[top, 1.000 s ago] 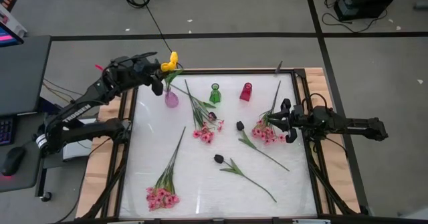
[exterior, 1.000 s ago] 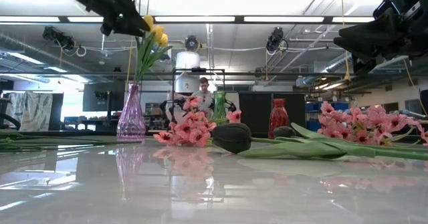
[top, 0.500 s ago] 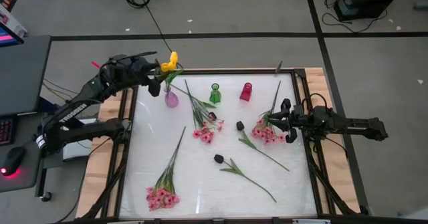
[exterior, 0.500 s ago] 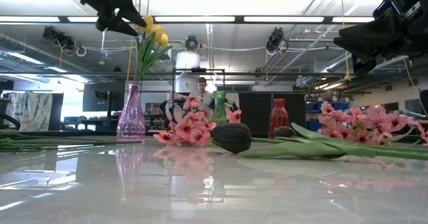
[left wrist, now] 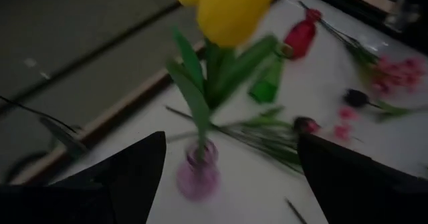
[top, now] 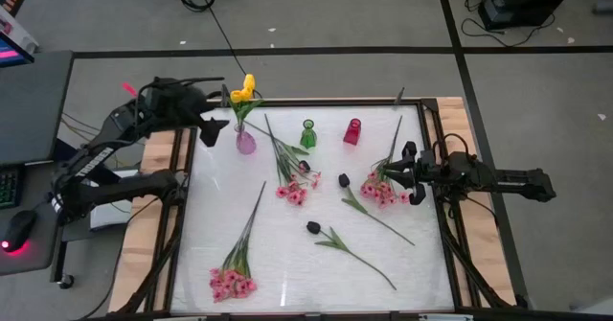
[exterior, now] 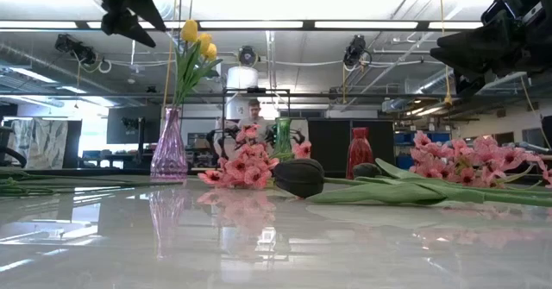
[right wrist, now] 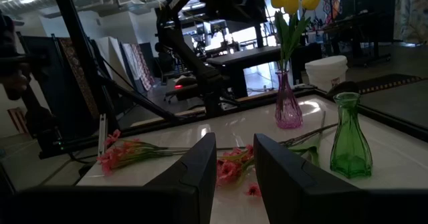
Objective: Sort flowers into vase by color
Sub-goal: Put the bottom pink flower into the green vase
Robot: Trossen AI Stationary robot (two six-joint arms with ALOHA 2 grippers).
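Yellow tulips [top: 246, 88] [exterior: 197, 37] [left wrist: 224, 7] stand with their stems in the purple vase [top: 246, 141] [exterior: 169, 147] at the table's far left. My left gripper [top: 215, 115] [exterior: 138, 26] [left wrist: 231, 136] hangs open, up and to the left of the tulip heads, touching nothing. Pink sprays lie at mid-table [top: 290, 182], near left [top: 233, 283] and right [top: 381, 189]. Two dark tulips [top: 343, 179] [top: 312, 227] lie at the centre. My right gripper [top: 407, 172] [right wrist: 234, 160] waits level above the right spray, slightly open and holding nothing.
A green vase [top: 307, 134] and a red vase [top: 352, 131] stand in the far row beside the purple one. Loose green stems [top: 369, 256] lie near the centre right. A wooden frame [top: 163, 216] borders the white table. A person [exterior: 253, 109] stands in the room behind.
My left gripper has drawn back from the yellow tulip heads toward the table's left edge, its fingers tipping up nearer to level. The tulips stay standing in the purple vase.
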